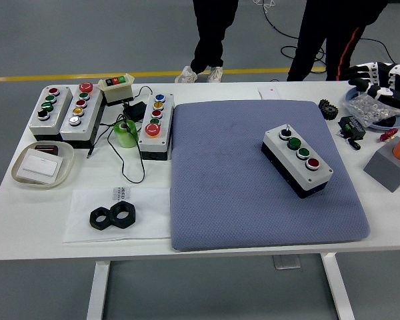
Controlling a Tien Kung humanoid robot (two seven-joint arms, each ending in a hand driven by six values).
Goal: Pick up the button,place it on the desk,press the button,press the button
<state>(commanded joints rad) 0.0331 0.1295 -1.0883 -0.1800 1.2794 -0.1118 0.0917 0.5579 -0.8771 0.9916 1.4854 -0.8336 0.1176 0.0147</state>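
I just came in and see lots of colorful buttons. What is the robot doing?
Right now nothing is being touched. The button box, with its green and red buttons, sits on the blue mat. The right robot hand hangs at the table's far right, above a tray of clear bits, fingers loosely curled and holding nothing. More button boxes wait on the left. Two people stand behind the table, only their legs showing.

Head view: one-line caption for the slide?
Button box sits on the blue mat; right hand hovers open at the table's far right edge.
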